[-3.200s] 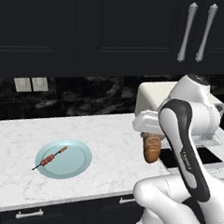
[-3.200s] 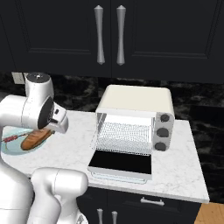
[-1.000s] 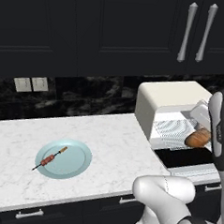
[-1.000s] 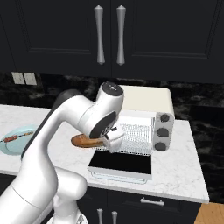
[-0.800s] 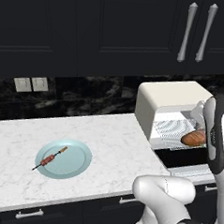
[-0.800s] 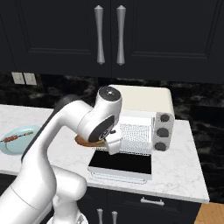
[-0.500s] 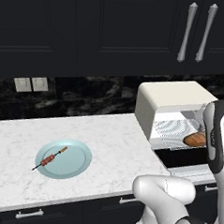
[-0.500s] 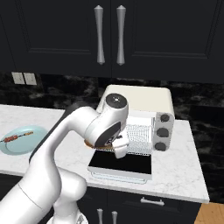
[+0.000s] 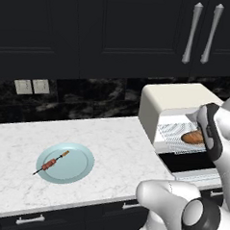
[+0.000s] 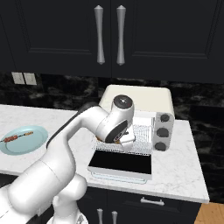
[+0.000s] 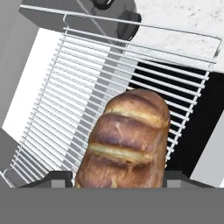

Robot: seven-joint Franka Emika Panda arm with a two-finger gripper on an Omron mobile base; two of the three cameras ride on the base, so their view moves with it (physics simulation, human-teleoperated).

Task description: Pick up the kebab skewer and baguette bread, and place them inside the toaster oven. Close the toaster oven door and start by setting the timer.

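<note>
Gripper (image 11: pixel 120 183) clamped on the bread (image 11: pixel 124 140), lower middle of hand view, above oven (image 9: pixel 173 99) rack (image 11: pixel 65 100). Skewer (image 9: pixel 51 162) on plate (image 9: pixel 80 168), lower left.

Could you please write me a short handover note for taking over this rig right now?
Gripper: shut on the baguette bread, holding it over the wire rack inside the toaster oven.
Kebab skewer: lies on the blue plate, on the counter to the oven's left.
Toaster oven door: folded down, open.
Done: bread brought into the oven.
Left: release the bread, fetch the skewer and put it in, close the door, set the timer.
</note>
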